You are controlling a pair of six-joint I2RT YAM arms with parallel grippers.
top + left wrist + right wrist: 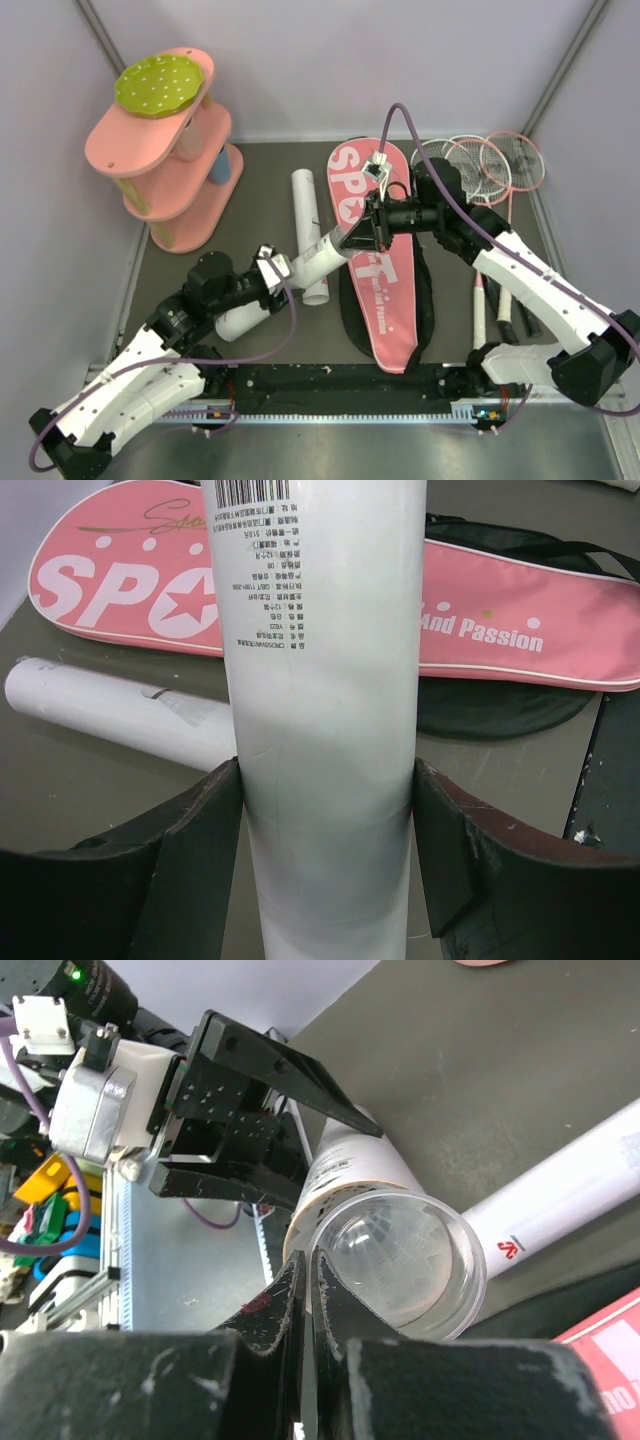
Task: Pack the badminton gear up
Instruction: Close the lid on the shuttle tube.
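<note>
White tube [325, 255] is grasped mid-length by the left end effector [328, 780], fingers pressed on both sides. It is held tilted off the table [260, 170] at centre frame, its far end over the left edge of the bag [385, 300]. The clear cap [400, 1260] on that end is gripped at its rim by the right end effector [310, 1290], which is clenched. The bag is laid flat at centre, pink "SPORT" side up. A second tube [305, 200] is laid on the table just left of the bag, passing under the held one. Rackets [490, 160] are fanned at upper right, beside the bag. Pink shelf [160, 170] is seen at upper left.
</note>
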